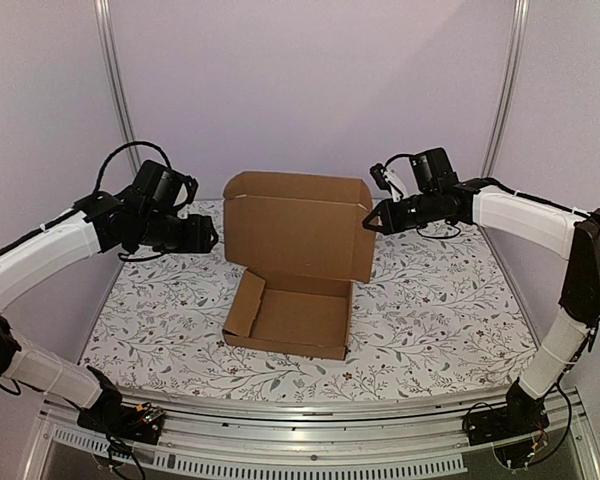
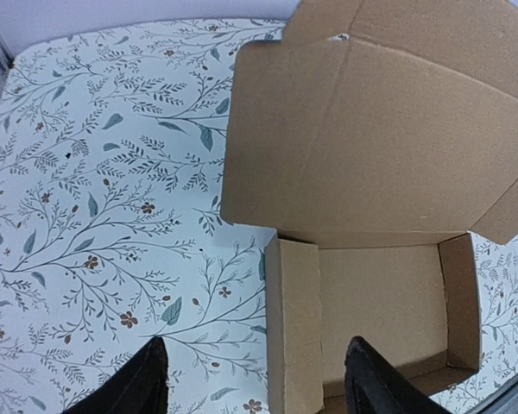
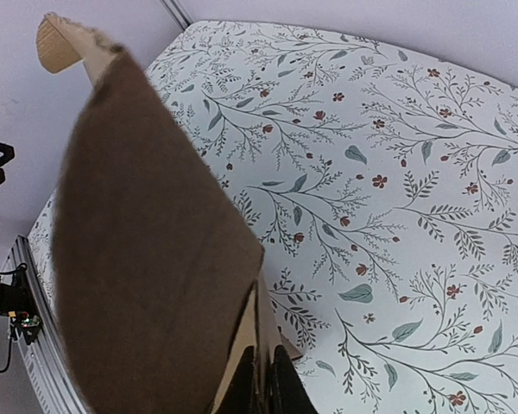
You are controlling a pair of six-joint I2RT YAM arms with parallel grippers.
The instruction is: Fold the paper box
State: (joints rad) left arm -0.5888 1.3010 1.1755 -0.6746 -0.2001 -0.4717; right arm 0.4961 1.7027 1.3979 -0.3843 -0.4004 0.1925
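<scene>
A brown cardboard box (image 1: pixel 290 322) sits in the middle of the floral surface (image 1: pixel 450 320), its shallow tray formed. Its lid (image 1: pixel 298 228) stands upright behind the tray. Left of the lid, the left jaws hang wide open, clear of it. The right jaws pinch the lid's right edge.
</scene>
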